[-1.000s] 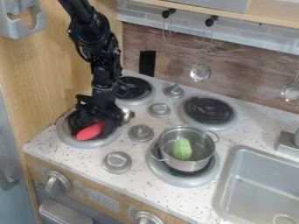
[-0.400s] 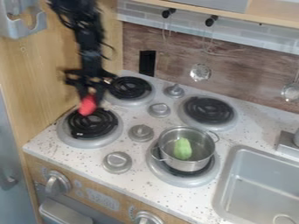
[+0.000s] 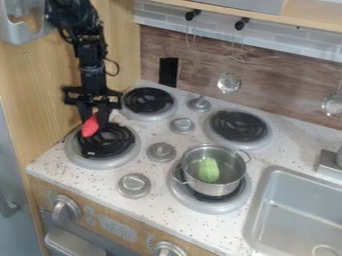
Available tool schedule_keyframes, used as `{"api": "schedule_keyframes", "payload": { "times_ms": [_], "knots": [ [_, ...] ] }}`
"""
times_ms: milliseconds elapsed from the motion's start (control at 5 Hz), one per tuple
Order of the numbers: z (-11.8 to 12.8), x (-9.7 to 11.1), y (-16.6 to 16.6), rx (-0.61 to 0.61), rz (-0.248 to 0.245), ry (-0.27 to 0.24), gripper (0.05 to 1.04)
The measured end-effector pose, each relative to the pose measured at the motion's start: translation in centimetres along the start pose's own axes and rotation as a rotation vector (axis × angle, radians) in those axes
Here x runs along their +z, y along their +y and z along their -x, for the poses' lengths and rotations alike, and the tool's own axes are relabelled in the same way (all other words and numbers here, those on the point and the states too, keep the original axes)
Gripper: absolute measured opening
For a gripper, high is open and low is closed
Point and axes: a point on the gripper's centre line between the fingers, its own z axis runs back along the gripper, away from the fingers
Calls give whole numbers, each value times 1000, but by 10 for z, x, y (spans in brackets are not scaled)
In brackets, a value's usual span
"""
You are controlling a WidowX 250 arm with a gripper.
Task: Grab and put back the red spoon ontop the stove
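Note:
Over the back edge of the front-left burner hangs my gripper (image 3: pixel 95 121), pointing down and shut on the red spoon (image 3: pixel 89 127). The spoon's red part shows between and just in front of the black fingers; its remaining length is hidden behind them. I cannot tell whether the spoon touches the coil. The stove top (image 3: pixel 63 167) is white and speckled, and black coils lie in its grey burner rings.
A metal pot (image 3: pixel 230 188) with a green item (image 3: pixel 208 170) inside stands on the front-right burner. Grey knobs (image 3: pixel 161 152) rise between the burners. A wooden side wall (image 3: pixel 40 100) is close on the left, and a sink (image 3: pixel 294 210) is at the right.
The gripper first rose from the front-left burner with the red spoon, turning as it went. Since then it has shifted slightly left, and the spoon is a little lower and tilted.

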Motion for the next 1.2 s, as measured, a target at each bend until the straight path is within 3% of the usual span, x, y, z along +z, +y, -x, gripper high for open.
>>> {"api": "schedule_keyframes", "payload": {
  "times_ms": [400,800,1000,1200],
  "knots": [
    [12,-18,-6,-86,28,18,339],
    [28,-6,-21,-97,49,-9,925],
    [35,30,-35,-112,71,-99,1021],
    [42,34,-48,-155,75,-110,1003]
  ]
}}
